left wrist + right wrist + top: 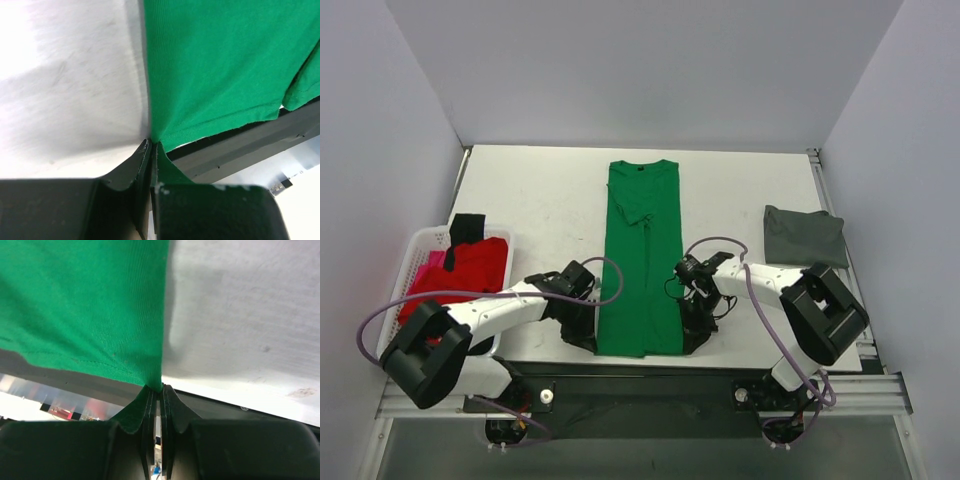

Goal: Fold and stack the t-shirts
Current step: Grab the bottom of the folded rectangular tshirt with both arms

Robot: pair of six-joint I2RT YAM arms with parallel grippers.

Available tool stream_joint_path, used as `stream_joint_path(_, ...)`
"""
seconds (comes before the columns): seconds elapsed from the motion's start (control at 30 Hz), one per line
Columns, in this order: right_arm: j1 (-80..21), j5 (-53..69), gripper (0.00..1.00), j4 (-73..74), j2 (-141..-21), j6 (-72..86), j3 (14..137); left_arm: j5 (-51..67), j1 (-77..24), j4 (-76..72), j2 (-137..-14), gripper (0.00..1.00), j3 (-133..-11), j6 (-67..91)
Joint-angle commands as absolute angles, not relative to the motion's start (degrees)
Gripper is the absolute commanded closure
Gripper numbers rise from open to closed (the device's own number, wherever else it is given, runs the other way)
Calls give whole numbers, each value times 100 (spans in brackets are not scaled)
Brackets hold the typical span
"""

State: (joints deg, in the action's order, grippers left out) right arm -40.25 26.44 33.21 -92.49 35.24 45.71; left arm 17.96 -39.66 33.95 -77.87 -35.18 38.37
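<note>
Top external view
- green t-shirt [642, 260]: lies flat at mid-table [540, 200] as a long narrow strip, collar at the far end, hem at the near edge.
- my left gripper [590, 336]: at the near left corner of the green t-shirt.
- my right gripper [692, 334]: at the near right corner of the green t-shirt.
- grey t-shirt [805, 235]: folded, on the right side of the table, well apart from the green t-shirt.
- basket [420, 245]: white, at the left edge, holding a red garment [470, 265] and a black garment [467, 228].

Left wrist view
- my left gripper [151, 147]: clenched on the hem corner of the green t-shirt [215, 65]; green cloth shows between the fingers.
- hem: runs along the dark near edge of the table.
- table [65, 85]: bare surface just left of the cloth edge.

Right wrist view
- my right gripper [161, 390]: clamped on the opposite hem corner; the fingers are pressed together on the cloth.
- green t-shirt [85, 300]: spreads to the left of the grip.
- table [240, 315]: bare to the right.
</note>
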Motion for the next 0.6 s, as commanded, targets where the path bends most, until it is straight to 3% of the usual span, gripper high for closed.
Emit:
stream_joint_path(0.0,-3981,2777,100,3770,-8895,3472,4579,1494,-3981,3858,-7401,100,-3559,3876)
stream_joint_path(0.57,-4210,3155,100,4640,-7972,3700,4913,1907,-3973,4772,-6294,100,-3911,4104)
